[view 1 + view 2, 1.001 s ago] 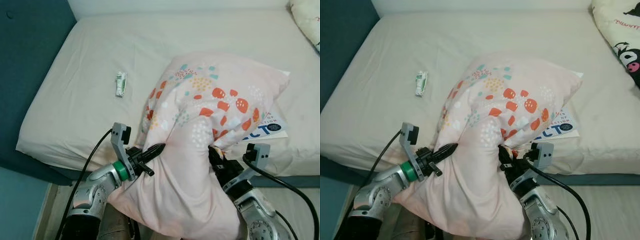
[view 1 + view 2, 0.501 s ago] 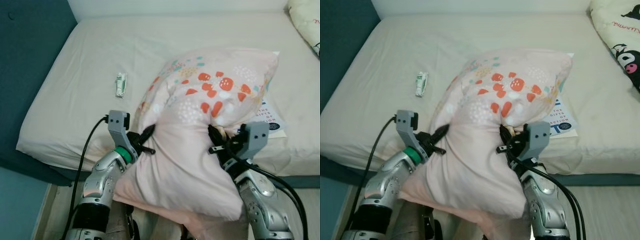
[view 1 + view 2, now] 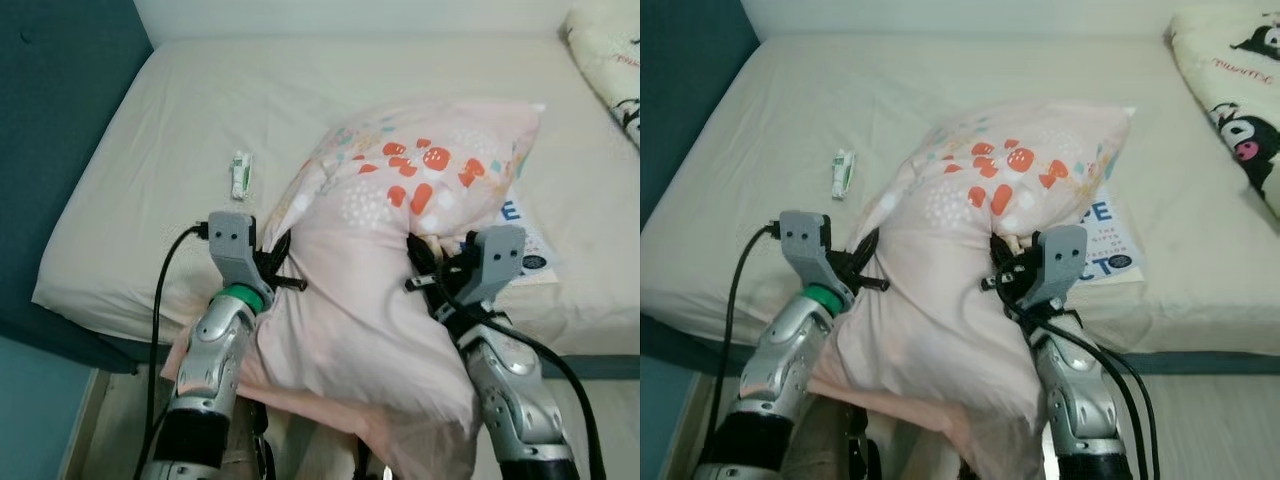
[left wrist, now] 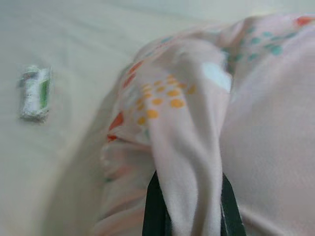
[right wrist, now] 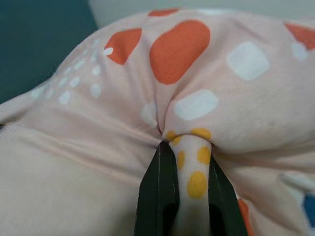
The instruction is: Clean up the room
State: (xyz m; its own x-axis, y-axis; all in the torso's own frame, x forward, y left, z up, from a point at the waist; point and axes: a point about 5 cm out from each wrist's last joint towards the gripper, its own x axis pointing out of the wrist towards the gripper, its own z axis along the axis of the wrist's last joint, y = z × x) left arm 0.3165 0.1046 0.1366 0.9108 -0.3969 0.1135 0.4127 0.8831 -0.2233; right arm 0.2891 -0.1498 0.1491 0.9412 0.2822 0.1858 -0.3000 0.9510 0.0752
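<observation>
Pillow point(image 3: 400, 230), soft pink cotton dotted orange and teal, now rides higher and further onto the bed point(image 3: 150, 130) than a second ago, its top corner covering less of the book point(image 3: 1105, 245). Left claw point(image 3: 272, 262) and right claw point(image 3: 428, 272) each pinch a fold of fabric.

Your two silver arms reach forward side by side, elbows bent. Your left end effector point(image 4: 189, 211) and right end effector point(image 5: 189, 196) each have black fingers clamped on a fold of fabric.
</observation>
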